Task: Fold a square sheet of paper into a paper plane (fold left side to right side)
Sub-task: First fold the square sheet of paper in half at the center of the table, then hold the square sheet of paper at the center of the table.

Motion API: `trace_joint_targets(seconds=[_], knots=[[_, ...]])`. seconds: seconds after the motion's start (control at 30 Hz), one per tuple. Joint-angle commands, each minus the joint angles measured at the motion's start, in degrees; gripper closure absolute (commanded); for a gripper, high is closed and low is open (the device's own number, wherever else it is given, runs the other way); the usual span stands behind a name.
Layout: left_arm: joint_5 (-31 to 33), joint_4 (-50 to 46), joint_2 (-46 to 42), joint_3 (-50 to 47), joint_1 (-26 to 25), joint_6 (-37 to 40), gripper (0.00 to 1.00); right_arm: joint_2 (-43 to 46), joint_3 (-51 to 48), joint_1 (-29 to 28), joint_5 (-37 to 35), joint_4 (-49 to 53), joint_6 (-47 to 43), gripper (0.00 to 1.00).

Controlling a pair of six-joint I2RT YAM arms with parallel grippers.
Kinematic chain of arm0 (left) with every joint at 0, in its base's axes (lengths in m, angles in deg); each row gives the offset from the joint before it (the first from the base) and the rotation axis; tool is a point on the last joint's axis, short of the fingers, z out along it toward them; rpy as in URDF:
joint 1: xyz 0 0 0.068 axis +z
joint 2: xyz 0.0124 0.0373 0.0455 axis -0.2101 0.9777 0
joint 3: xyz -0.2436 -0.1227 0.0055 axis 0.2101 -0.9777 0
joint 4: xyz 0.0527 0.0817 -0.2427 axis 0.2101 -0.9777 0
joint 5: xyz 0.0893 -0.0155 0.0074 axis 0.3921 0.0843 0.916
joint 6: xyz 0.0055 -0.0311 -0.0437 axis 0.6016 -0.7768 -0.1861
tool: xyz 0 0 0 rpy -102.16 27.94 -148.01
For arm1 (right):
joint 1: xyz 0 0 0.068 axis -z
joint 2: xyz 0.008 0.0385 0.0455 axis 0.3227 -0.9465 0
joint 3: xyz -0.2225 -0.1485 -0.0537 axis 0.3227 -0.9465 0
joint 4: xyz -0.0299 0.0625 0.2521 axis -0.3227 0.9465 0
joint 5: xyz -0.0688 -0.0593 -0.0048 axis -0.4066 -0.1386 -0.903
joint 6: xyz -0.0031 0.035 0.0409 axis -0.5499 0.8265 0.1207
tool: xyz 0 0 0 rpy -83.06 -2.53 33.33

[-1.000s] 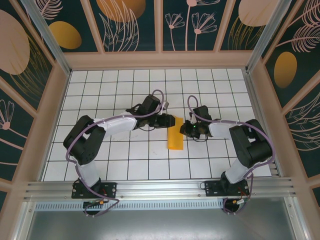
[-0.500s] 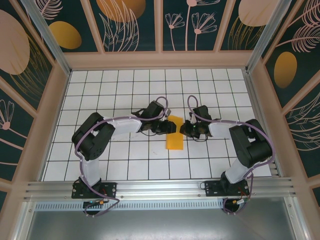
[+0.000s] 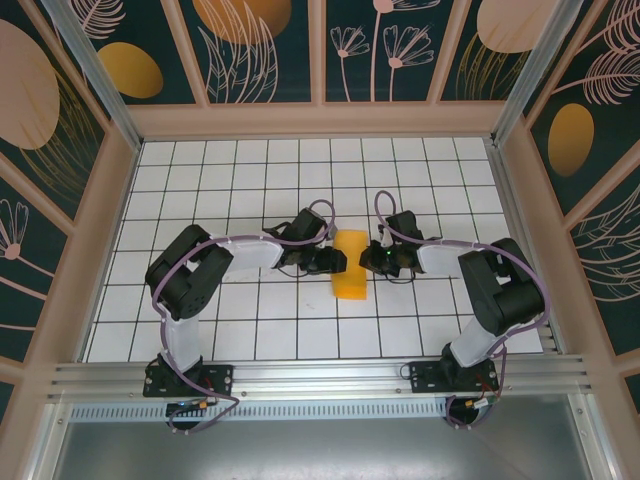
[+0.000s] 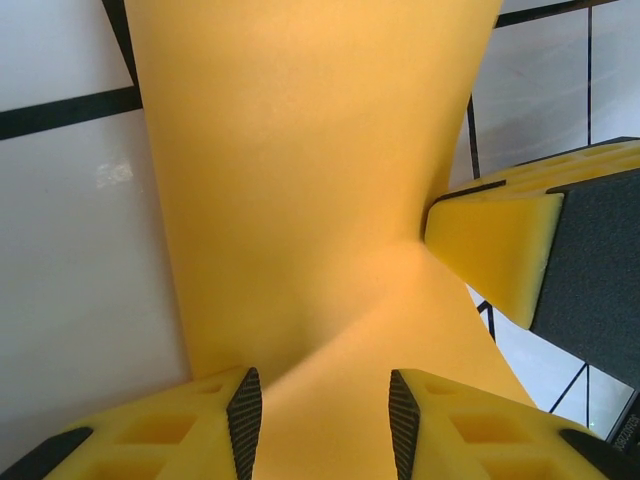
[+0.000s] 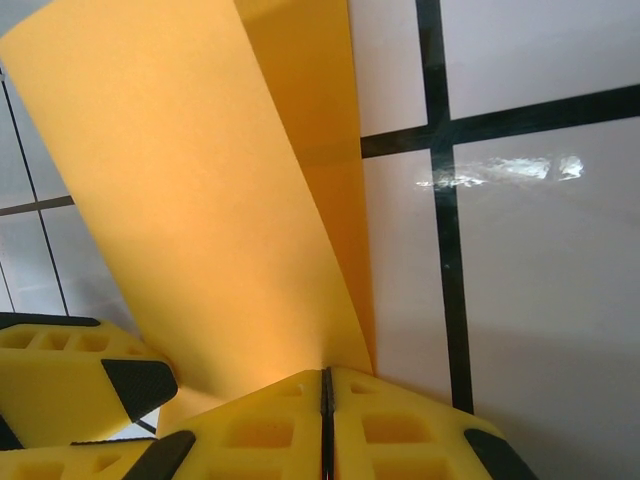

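Read no brand or label on the square sheet of paper (image 3: 350,272), on the table (image 3: 200,180) or on the patterned walls (image 3: 260,50). Caught only a scrap of pale lettering (image 4: 628,432) on a black part at the lower right corner of the left wrist view, cut off by the frame edge and not legible.

Found the sheet near the middle of the table, between the two grippers, as a narrow bright orange strip running from front to back. Saw it bowed upward rather than flat in both wrist views.

Saw the left gripper (image 3: 338,262) at the strip's left edge with its jaws standing apart. Saw orange paper passing through the gap, with neither dark pad pressed onto it.

Saw the right gripper (image 3: 370,260) at the strip's right edge, fingers drawn together to a hairline seam. Judged it clamped on the paper's edge, where a raised flap met the tips.

Against the view of a second before, noted a shift of the left gripper from beside the strip's far end to beside its middle. Noted the left elbow drawn in toward the centre as well. Found the right gripper in the same spot with the same pinch, and the sheet on the same tiles.
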Motion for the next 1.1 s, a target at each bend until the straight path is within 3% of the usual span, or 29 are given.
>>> trace_joint_targets(seconds=[0.0, 0.2, 0.63, 1.07], knots=[[1.1, -1.7, 1.8, -1.5, -0.3, 1.6, 0.58, 2.7, 1.2, -0.3, 0.8, 2.9, -1.8, 0.89], [1.3, -1.6, 1.8, -1.7, -0.2, 1.3, 0.59, 5.3, 3.6, 1.6, 4.1, 2.7, -1.7, 0.88], [1.2, -1.1, 1.9, -1.6, -0.5, 1.4, 0.57, -6.9, 10.9, -1.1, 8.8, -3.5, 0.6, 0.9], [-0.7, -0.2, 1.9, -1.9, -1.0, 3.9, 0.57, -13.0, 13.1, -1.8, 3.1, 3.1, -1.3, 0.91]])
